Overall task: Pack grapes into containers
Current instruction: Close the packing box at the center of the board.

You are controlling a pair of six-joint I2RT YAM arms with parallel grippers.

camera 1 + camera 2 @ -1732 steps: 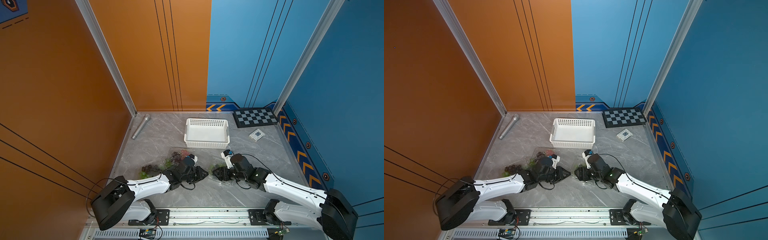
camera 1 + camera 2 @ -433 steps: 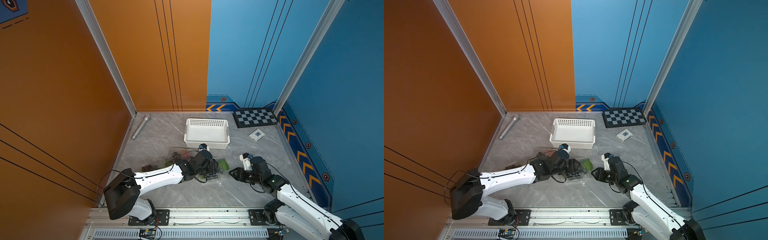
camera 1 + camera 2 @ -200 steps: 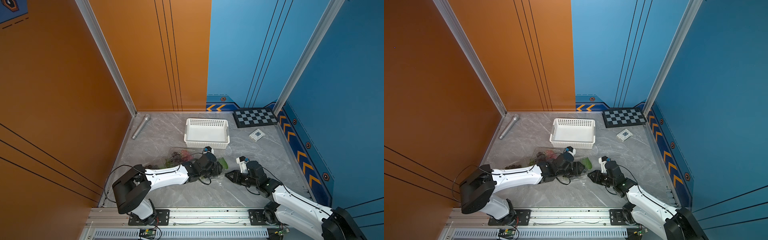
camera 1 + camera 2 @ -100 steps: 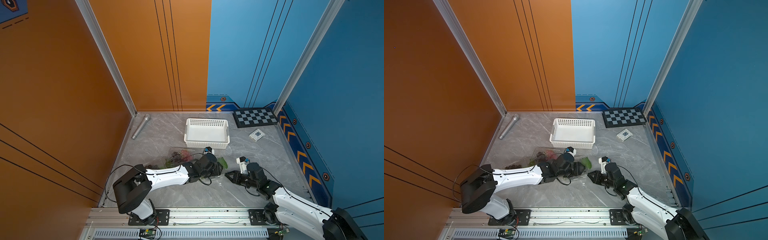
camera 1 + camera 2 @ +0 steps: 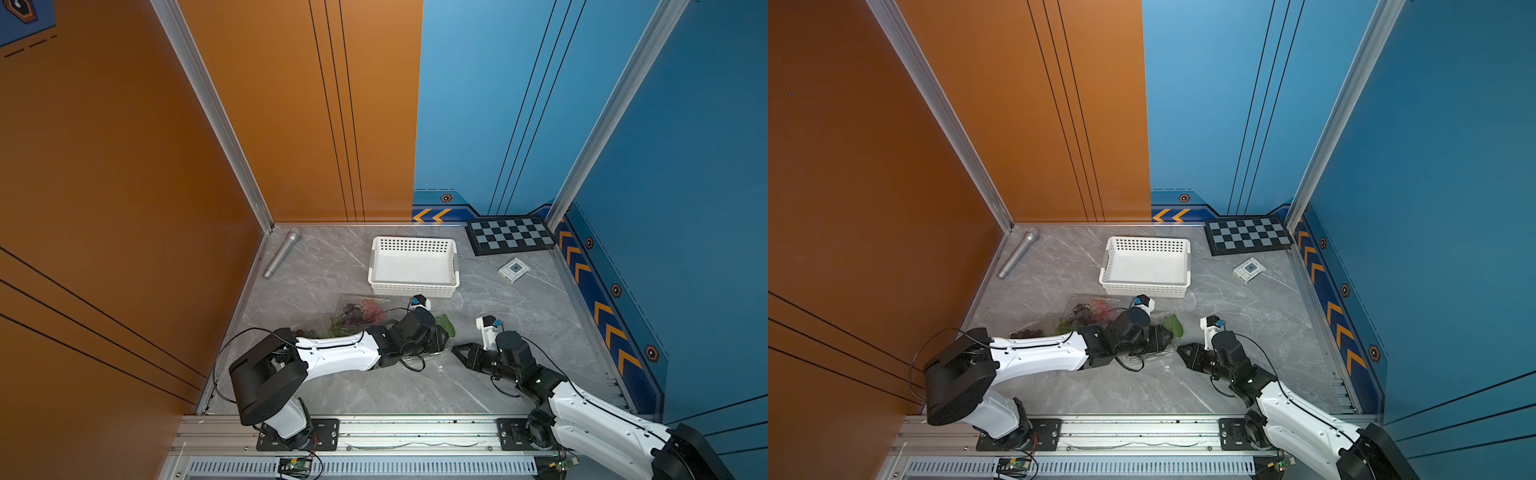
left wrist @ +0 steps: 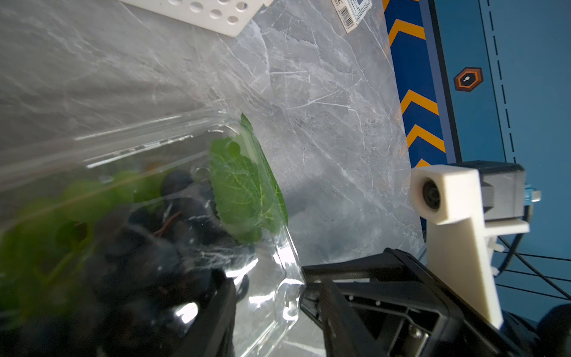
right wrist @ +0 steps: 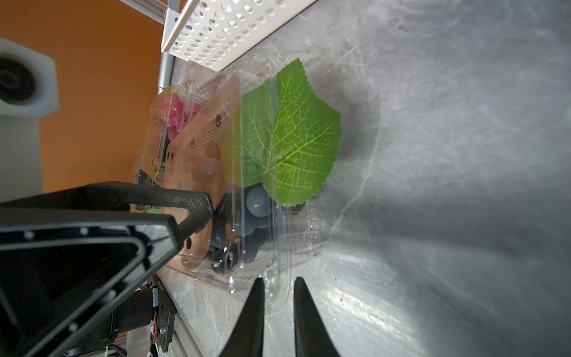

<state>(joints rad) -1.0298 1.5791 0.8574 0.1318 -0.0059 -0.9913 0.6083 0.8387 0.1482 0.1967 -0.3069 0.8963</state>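
In both top views the left gripper (image 5: 437,338) is lying across a clear container (image 5: 444,352) on the grey table (image 5: 374,386), hiding most of it. Only a green leaf (image 5: 446,326) is showing beyond it.

The right wrist view is showing more: dark grapes (image 7: 256,201) are sitting inside beneath that leaf. The right gripper (image 7: 276,296) is straddling the container's near rim, its fingers narrowly apart with clear plastic between them. Whether they are pinching it cannot be told. One left finger is lying against the lid, and that gripper's state cannot be judged either.

Pink grapes (image 7: 174,111) are lying in a second container (image 5: 347,298), beside the white basket (image 5: 413,266).
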